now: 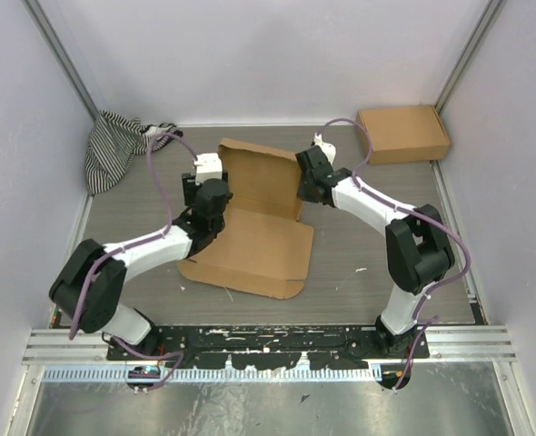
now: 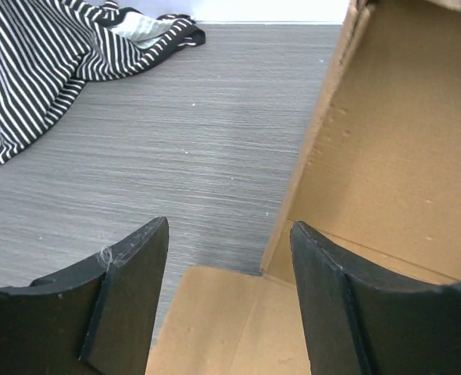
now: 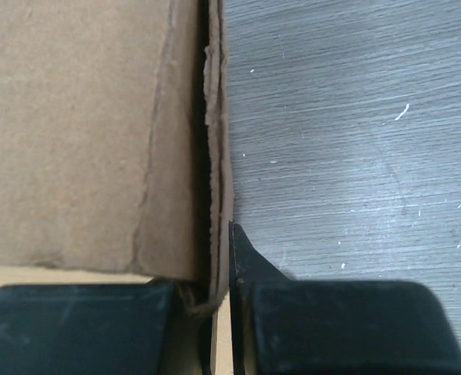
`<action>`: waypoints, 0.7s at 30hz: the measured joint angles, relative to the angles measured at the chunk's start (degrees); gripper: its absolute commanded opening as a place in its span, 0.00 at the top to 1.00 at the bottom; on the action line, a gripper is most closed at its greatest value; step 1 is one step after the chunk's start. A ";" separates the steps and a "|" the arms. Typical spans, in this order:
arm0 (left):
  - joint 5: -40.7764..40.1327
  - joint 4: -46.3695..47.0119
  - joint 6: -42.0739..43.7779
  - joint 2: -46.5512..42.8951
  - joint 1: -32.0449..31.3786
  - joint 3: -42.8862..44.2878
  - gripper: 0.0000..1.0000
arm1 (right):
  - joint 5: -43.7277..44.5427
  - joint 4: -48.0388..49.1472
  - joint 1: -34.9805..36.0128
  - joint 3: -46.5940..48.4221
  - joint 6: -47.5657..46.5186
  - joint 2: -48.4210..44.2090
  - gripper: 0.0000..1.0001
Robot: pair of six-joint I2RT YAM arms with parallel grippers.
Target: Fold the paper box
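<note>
The paper box [image 1: 254, 245] is a brown die-cut sheet mid-table, its near panel lying flat and its far panel [image 1: 261, 177] standing up. My left gripper [image 1: 212, 189] is at the box's left edge. In the left wrist view it [image 2: 230, 262] is open and empty, hanging over a flat flap [image 2: 215, 320], with the raised wall [image 2: 387, 156] to its right. My right gripper [image 1: 304, 186] is at the raised panel's right edge. In the right wrist view it [image 3: 219, 293] is shut on the doubled-over cardboard edge [image 3: 215, 156].
A ready-assembled brown cardboard box [image 1: 402, 133] sits at the back right corner. A black-and-white striped cloth [image 1: 114, 150] lies at the back left, also in the left wrist view [image 2: 43, 62]. Walls enclose the grey table [image 1: 368, 245] on three sides.
</note>
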 measured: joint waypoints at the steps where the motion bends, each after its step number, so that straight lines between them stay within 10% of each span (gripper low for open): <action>1: -0.02 -1.84 -0.94 -1.68 0.00 -0.13 0.30 | -0.04 -0.39 -0.02 0.44 0.20 0.24 0.99; 7: 4.04 -20.02 -10.21 -16.59 2.05 -0.04 0.31 | -3.30 -2.93 -1.14 3.23 2.47 2.12 0.97; 21: 21.33 -51.30 -21.16 -26.64 6.67 6.86 0.30 | -18.75 -12.26 -2.29 3.23 9.14 0.11 0.53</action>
